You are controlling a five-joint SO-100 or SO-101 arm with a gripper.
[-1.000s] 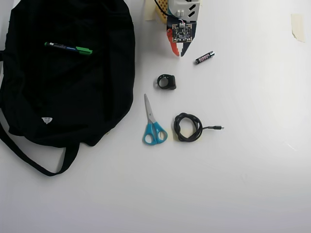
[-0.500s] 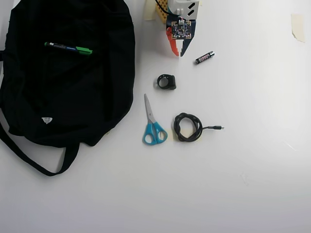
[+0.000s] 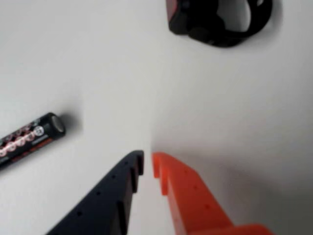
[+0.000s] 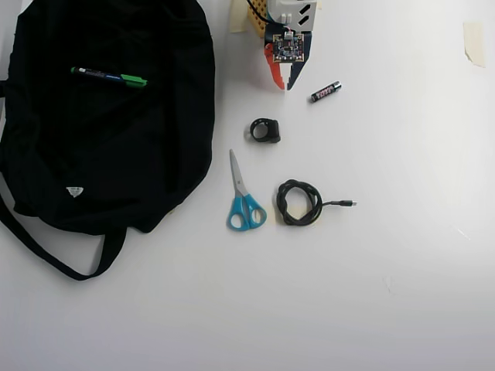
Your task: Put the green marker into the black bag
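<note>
The green marker (image 4: pixel 108 76) lies on top of the black bag (image 4: pixel 100 154), near the bag's upper left in the overhead view. It has a dark barrel and a green cap pointing right. The marker and the bag are out of the wrist view. My gripper (image 4: pixel 285 87) is at the top centre of the table, to the right of the bag and well away from the marker. In the wrist view its dark blue and orange fingers meet almost tip to tip over bare table (image 3: pixel 147 157), shut on nothing.
A short black battery (image 4: pixel 326 92) lies just right of the gripper and shows at the left of the wrist view (image 3: pixel 29 139). A small black ring-shaped object (image 4: pixel 265 130) (image 3: pixel 220 22), blue-handled scissors (image 4: pixel 244 197) and a coiled black cable (image 4: pixel 300 202) lie below the gripper.
</note>
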